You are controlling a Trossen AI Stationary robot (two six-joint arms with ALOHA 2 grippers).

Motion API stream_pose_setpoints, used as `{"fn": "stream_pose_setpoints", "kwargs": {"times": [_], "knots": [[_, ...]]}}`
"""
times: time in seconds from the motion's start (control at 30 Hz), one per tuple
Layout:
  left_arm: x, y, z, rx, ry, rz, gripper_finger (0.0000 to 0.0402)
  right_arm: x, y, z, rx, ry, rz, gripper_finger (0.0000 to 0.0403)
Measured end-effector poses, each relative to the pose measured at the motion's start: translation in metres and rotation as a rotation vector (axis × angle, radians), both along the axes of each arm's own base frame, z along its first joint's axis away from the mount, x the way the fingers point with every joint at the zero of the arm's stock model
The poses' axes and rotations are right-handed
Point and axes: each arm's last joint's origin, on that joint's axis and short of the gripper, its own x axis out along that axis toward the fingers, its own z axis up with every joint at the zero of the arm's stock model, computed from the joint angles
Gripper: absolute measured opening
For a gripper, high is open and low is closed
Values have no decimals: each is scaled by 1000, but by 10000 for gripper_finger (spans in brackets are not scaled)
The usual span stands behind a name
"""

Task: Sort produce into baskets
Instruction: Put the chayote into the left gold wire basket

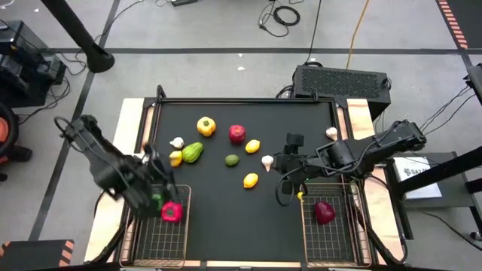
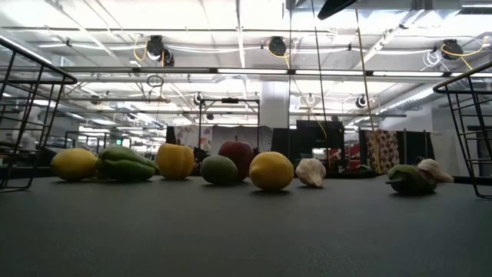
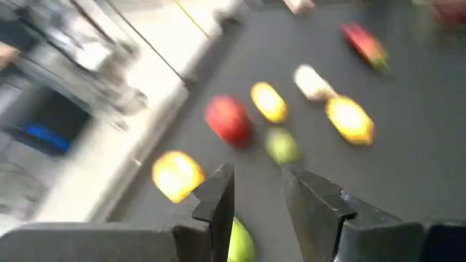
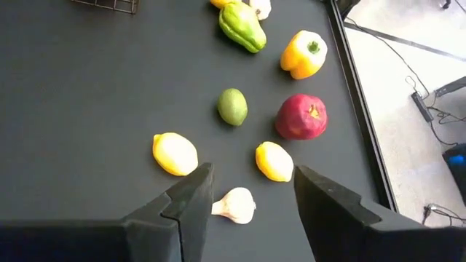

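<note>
A white garlic bulb (image 4: 234,205) is lying on the black mat (image 1: 226,218), and the right gripper (image 4: 251,191) is hovering directly over it with its fingers spread open and empty, the bulb showing just inside the gap. Around the garlic bulb, a lemon (image 4: 274,161) is sitting just beside it, a second lemon (image 4: 175,153) near on the other side, and the lime (image 4: 233,106) and red apple (image 4: 301,116) are lying farther out. The right arm is plainly nearer; I judge a straight descent would bracket the bulb. Well away from the garlic bulb, the left gripper (image 3: 256,191) is hanging open near the left basket (image 1: 162,241), which is holding a pink-red pepper (image 1: 172,212).
</note>
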Motion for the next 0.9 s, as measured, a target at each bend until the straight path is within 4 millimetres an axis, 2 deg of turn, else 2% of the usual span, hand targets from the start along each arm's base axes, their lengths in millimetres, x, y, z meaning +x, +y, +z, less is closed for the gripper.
{"fn": "stream_pose_setpoints", "kwargs": {"times": [0.1, 0.2, 0.37, 0.43, 0.57, 0.77, 0.9], "knots": [[5, 24, 25, 128, -36, 52, 125, 0, 0, 0, -5, 3, 5, 183], [8, 53, 42, 164, -17, 143, 125, 0, 0, 0, -13, 7, 13, 183], [17, 105, 50, 40, -95, 455, 125, 0, 0, 0, -23, 11, 24, 183], [18, 120, 50, 50, -65, 510, 125, 0, 0, 0, -26, 12, 26, 183], [32, 145, 43, 23, 47, 557, 125, 0, 0, 0, -31, 16, 31, 183], [56, 181, 15, -268, 276, 503, 125, 0, 0, 0, -35, 19, 36, 183], [75, 190, -2, -385, 367, 425, 127, -1, 0, -1, -27, 21, 29, 183]]}}
